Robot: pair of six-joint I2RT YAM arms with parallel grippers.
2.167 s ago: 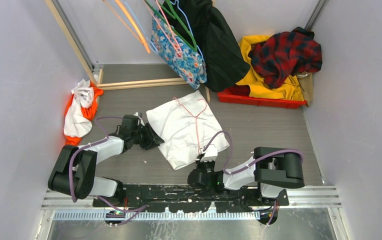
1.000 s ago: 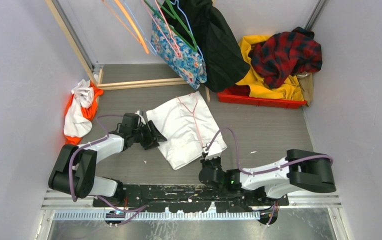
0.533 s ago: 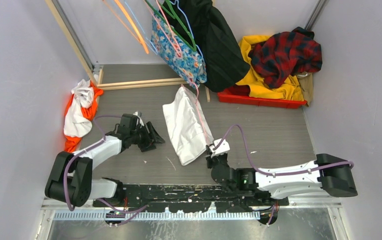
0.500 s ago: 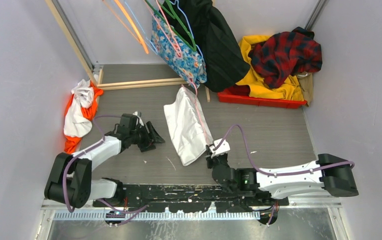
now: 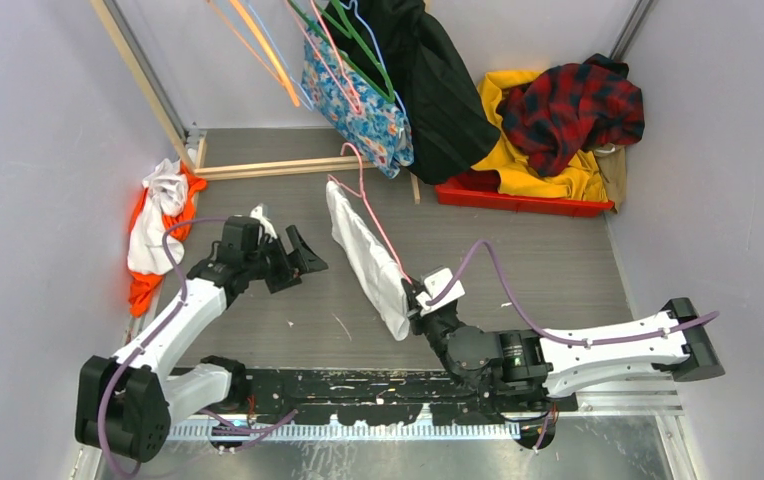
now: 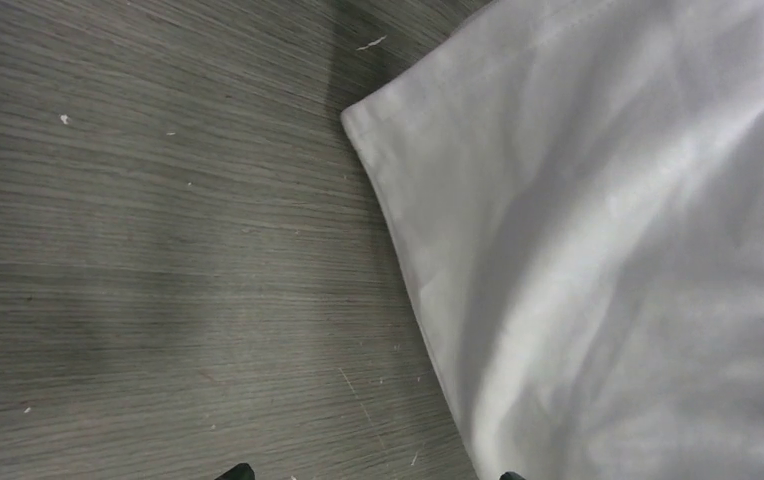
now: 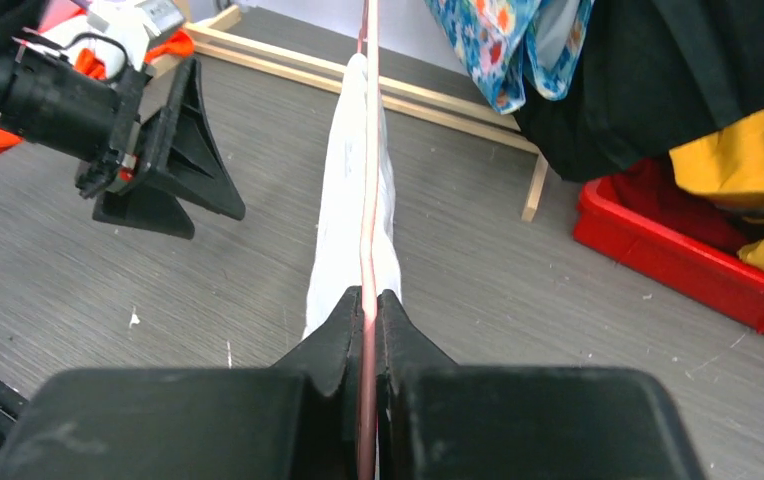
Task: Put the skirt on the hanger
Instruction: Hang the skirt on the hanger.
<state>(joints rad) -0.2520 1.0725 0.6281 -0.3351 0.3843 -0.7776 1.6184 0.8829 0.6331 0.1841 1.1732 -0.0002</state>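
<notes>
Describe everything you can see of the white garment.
The white garment is plain, thin cloth with a stitched hem, lightly creased. It hangs on a pink hanger, held nearly edge-on and slanting over the middle of the table. The right pincer is shut on the hanger's wire at the garment's near end. The open left pincer stands beside it, apart. Whether its lower edge touches the table cannot be told.
</notes>
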